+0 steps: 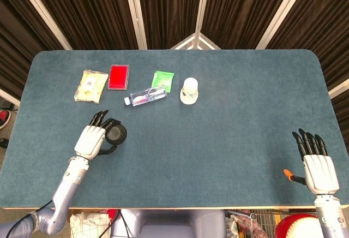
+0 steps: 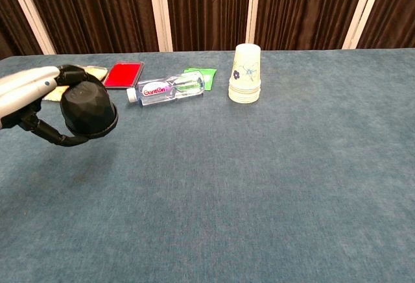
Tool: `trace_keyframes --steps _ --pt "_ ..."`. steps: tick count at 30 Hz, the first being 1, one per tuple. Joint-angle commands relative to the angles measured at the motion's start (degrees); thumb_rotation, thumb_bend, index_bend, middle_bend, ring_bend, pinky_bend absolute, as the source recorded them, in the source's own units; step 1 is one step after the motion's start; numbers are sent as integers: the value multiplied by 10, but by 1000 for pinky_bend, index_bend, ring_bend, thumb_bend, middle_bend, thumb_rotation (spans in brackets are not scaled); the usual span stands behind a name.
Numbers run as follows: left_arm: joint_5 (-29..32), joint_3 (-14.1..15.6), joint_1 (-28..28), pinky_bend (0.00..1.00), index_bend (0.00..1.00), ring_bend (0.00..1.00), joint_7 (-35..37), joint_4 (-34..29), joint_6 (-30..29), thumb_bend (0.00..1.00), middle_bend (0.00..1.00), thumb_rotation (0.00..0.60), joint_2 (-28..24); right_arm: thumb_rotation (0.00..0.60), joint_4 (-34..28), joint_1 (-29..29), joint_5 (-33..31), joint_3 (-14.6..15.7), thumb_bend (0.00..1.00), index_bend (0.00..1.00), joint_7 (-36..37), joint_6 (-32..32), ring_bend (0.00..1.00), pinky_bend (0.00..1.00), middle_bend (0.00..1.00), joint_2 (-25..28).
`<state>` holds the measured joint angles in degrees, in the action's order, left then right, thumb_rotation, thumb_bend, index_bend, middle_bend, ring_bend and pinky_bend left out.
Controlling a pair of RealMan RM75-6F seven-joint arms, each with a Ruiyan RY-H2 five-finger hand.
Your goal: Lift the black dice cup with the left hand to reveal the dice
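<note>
- Chest view: left hand (image 2: 29, 95) wraps black dice cup (image 2: 87, 110), clear of tabletop (image 2: 259, 179); no dice visible
- Advice: keep cup mouth-down, grip firm; right hand (image 1: 318, 167) idle, fingers spread, holding nothing

The cup (image 2: 87, 110) is black, faceted and matte, with a flared rim. It sits in the left hand (image 1: 92, 140), whose dark fingers (image 2: 48, 135) curl around its side. It is mouth-down, slightly tilted, raised off the surface (image 2: 259, 185) at the near left. No dice can be made out beneath it.
</note>
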<state>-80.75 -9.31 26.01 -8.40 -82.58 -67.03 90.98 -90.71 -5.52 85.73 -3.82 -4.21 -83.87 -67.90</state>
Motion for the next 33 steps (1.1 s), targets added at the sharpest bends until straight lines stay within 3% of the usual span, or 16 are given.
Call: trace_keyframes --steps 1,23,33 --pt "16 -4 5 0 475 0 -1 4 9 453 384 600 3 600 0 -1 -2 -1 150 42 -2 2 30 10 24 -2" --pt "60 -5 39 0 467 0 50 131 62 447 357 600 95 600 6 1 -4 -4 151 42 -9 -5 31 48 24 -3" --pt "66 -1 47 0 439 0 60 146 74 350 283 600 115 600 4 0 -3 -5 150 42 -9 -7 30 48 24 -2"
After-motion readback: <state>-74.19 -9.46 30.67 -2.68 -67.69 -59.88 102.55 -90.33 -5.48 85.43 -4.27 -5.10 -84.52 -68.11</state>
